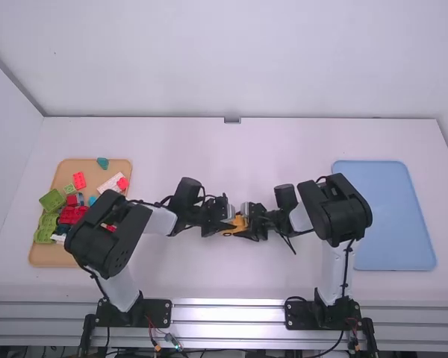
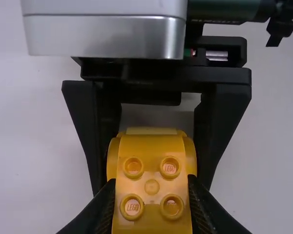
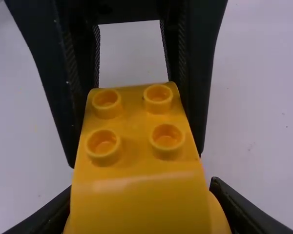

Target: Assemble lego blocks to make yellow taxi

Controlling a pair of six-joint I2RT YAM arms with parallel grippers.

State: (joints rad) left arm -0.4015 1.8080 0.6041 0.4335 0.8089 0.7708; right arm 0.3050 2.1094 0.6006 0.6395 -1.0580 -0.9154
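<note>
My left gripper (image 1: 225, 222) and my right gripper (image 1: 249, 223) face each other at mid-table, a yellow block piece (image 1: 237, 224) between them. In the left wrist view my left gripper (image 2: 152, 195) is shut on the studded yellow piece (image 2: 151, 187), and the other gripper's fingers flank its far part. The right wrist view has the yellow piece (image 3: 138, 126), with several studs and a smooth slope, between the tips of my right gripper (image 3: 141, 209), shut on it. Whether this is one block or joined blocks I cannot tell.
At the left, a tan tray (image 1: 48, 256) bears red, green and other coloured blocks, partly under the left arm. A blue tray (image 1: 394, 216) lies at the right, beside the right arm.
</note>
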